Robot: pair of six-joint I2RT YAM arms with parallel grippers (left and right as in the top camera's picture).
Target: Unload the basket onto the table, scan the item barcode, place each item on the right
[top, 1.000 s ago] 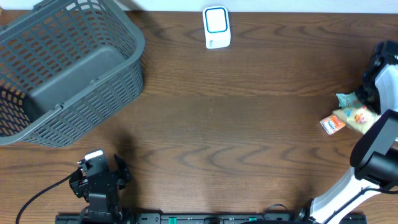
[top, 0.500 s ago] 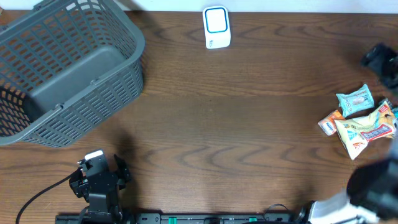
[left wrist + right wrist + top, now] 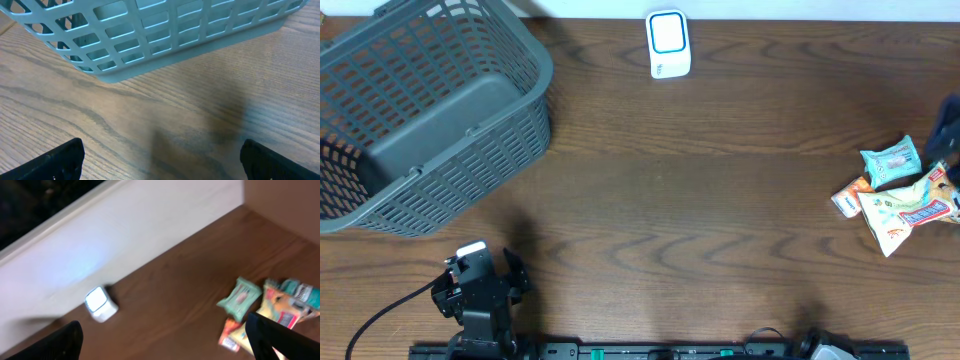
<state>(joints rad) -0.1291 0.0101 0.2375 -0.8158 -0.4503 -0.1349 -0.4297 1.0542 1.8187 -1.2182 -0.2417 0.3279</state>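
Observation:
The white barcode scanner (image 3: 668, 45) stands at the far edge of the table and also shows as a glowing scanner (image 3: 101, 305) in the right wrist view. At least four snack packets lie in a heap at the right: a green packet (image 3: 890, 162) (image 3: 241, 298), a small orange packet, a yellow packet and a teal-blue packet. My right gripper (image 3: 170, 345) hovers high above them, open and empty; overhead only a dark part of the right arm (image 3: 951, 128) shows. My left gripper (image 3: 480, 288) (image 3: 165, 162) rests open at the near left, holding nothing.
A large grey slatted basket (image 3: 430, 110) fills the far left corner, and the basket wall (image 3: 165, 35) rises just ahead of the left gripper. Bare wooden table (image 3: 700, 220) lies between the basket and the packets. A pale wall (image 3: 125, 235) runs behind the scanner.
The right arm has pulled up and away from the packets towards the right edge, and its jaws have opened. The packets now lie uncovered. The left arm has not moved.

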